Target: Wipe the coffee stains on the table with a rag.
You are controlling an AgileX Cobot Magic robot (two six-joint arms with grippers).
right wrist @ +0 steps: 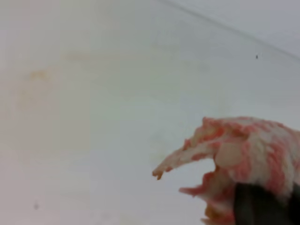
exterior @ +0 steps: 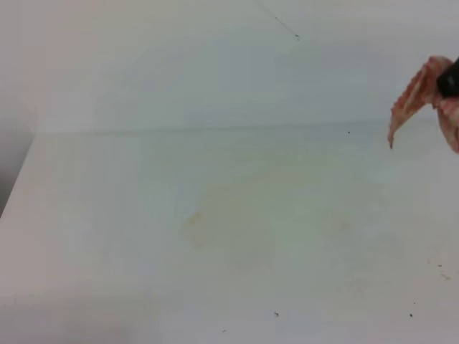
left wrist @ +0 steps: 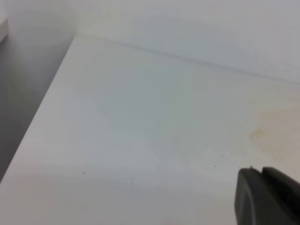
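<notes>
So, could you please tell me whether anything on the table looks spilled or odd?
Only faint yellowish coffee stains remain smeared mid-table. The rag hangs bunched in the right gripper, off the surface.

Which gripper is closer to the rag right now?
Right. The right gripper is holding the rag lifted off the table; the left gripper sits away from it.
</notes>
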